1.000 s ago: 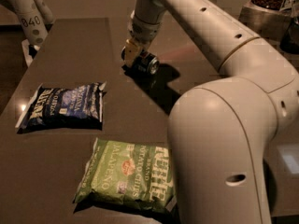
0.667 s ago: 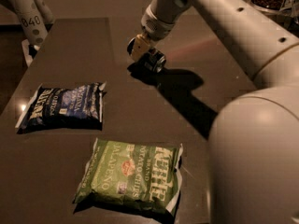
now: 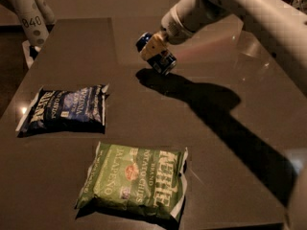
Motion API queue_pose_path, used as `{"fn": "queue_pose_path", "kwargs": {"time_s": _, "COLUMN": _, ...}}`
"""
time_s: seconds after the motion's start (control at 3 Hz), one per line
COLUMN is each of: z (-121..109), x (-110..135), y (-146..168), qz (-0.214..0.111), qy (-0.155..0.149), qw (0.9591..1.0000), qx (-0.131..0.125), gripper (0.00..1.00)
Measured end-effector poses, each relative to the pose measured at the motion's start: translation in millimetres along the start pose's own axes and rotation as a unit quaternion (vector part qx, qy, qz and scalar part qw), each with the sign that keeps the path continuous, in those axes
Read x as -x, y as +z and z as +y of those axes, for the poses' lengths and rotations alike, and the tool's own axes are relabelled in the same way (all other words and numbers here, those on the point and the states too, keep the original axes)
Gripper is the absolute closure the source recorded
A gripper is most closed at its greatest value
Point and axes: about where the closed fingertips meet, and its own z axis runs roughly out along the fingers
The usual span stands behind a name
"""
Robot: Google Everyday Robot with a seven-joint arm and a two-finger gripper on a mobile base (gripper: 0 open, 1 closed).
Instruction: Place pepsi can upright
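Observation:
The pepsi can [image 3: 163,61] is a small dark-blue can, tilted, with one end up to the left and the other down to the right, just above or touching the dark table [image 3: 144,119]. My gripper [image 3: 153,48] is at the far middle of the table, closed around the can's middle, with a pale fingertip [image 3: 152,46] across the can's front. The white arm reaches in from the upper right.
A dark-blue chip bag [image 3: 64,108] lies flat at the left. A green chip bag [image 3: 136,181] lies flat at the front middle. A white post [image 3: 29,13] stands at the far left corner. The arm's shadow runs to the right front.
The arm has swung up and right, out of the foreground. The gripper has lifted and tilted the can, moving slightly right.

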Motion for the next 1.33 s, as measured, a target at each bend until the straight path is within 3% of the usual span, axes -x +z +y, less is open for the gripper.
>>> {"fn": "queue_pose_path", "kwargs": {"time_s": 0.33, "z": 6, "x": -10, "y": -10, "qz": -0.077, "qy": 0.001, "qw": 0.9971, "qx": -0.001, "gripper": 1.00}}
{"fn": "queue_pose_path", "kwargs": {"time_s": 0.67, "z": 3, "x": -7, "y": -17, "qz": -0.194, "qy": -0.003, "qw": 0.9807, "qx": -0.021, "gripper": 1.00}}
{"fn": "queue_pose_path", "kwargs": {"time_s": 1.0, "z": -4, "x": 2, "y": -23, "qz": -0.262, "qy": -0.007, "qw": 0.9640, "qx": -0.043, "gripper": 1.00}}
{"fn": "queue_pose_path", "kwargs": {"time_s": 1.33, "z": -9, "x": 3, "y": -22, "qz": -0.299, "qy": 0.002, "qw": 0.9523, "qx": -0.060, "gripper": 1.00}}
